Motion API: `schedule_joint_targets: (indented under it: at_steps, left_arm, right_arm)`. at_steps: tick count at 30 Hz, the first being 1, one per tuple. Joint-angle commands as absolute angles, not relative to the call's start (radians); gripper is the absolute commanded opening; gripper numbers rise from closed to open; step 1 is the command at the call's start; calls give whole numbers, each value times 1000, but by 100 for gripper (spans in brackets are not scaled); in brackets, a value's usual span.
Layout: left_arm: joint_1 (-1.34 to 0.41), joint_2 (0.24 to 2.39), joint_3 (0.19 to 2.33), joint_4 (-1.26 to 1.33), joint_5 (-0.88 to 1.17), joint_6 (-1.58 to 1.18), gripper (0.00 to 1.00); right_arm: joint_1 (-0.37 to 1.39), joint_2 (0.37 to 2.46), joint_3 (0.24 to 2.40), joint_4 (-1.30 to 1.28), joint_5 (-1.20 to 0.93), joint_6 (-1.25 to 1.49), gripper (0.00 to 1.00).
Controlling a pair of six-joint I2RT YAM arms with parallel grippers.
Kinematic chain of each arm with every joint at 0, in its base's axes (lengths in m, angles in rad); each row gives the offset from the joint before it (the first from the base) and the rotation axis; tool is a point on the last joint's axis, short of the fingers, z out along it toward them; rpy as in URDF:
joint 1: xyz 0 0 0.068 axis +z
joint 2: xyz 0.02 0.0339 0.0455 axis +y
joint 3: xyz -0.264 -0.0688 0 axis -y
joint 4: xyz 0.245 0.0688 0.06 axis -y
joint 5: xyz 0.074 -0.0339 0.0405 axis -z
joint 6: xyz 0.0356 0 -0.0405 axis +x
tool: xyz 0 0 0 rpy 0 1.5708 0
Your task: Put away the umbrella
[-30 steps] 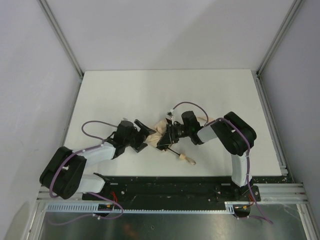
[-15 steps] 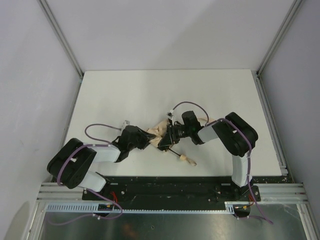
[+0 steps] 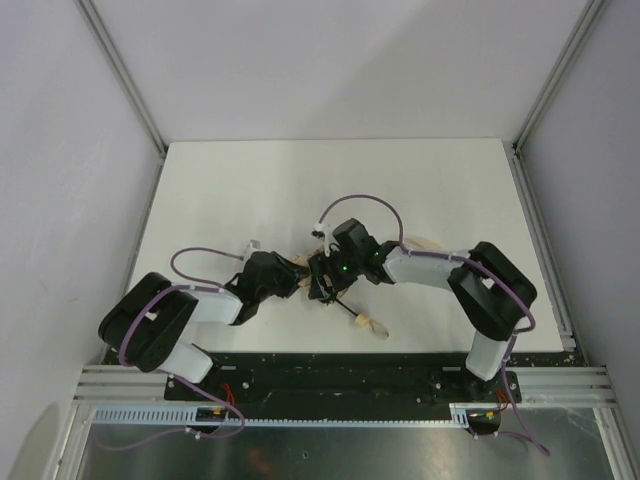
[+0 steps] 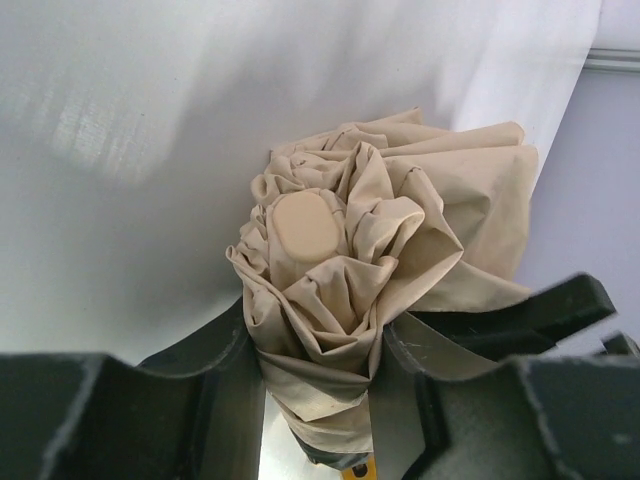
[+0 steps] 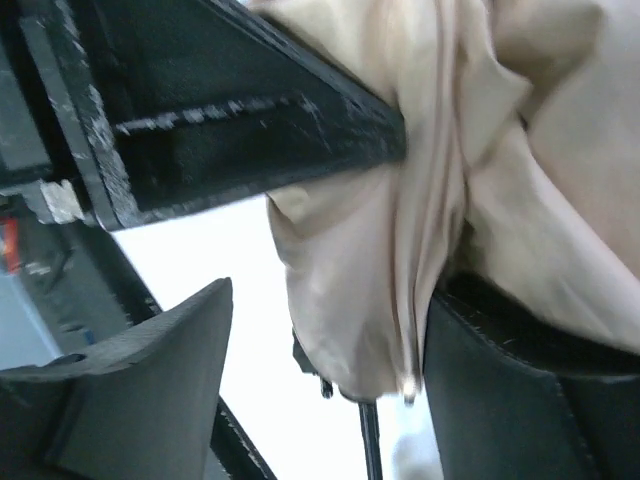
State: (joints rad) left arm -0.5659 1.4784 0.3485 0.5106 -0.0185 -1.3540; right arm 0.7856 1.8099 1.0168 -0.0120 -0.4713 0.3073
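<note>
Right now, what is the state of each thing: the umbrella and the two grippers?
umbrella: collapsed, its fabric bunched in a loose, crumpled bundle.
left gripper: shut on the umbrella, fingers pressing the fabric from both sides.
right gripper: open around the fabric; one finger touches it, and there is a gap at the other.

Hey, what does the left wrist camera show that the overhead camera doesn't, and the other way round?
Only the left wrist view: the rounded tan cap at the end of the umbrella, its crumpled beige folds up close, and the left gripper clamped on both sides of the bundle.
Only the overhead view: the black shaft, the pale wooden handle lying on the white table, and the right gripper at the fabric from the other side.
Both: the left gripper on the umbrella's fabric.
</note>
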Motion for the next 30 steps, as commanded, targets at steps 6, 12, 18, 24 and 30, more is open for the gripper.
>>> schedule_joint_targets:
  at_steps: [6, 12, 18, 24, 30]
  left_arm:
    - [-569, 1483, 316, 335, -18, -1356, 0]
    - [-575, 1463, 398, 92, -19, -1394, 0]
    - [-575, 1482, 446, 28, 24, -1415, 0]
    - [-575, 1493, 469, -7, 71, -1435, 0]
    - [-575, 1443, 474, -41, 69, -1448, 0]
  right_arm:
    - [953, 1587, 1010, -226, 174, 101, 82]
    - [1038, 1583, 953, 13, 229, -18, 83]
    - [1081, 1688, 950, 143, 195, -73, 79]
    - [1094, 1813, 938, 229, 241, -111, 70]
    - [1108, 1887, 920, 242, 379, -79, 41]
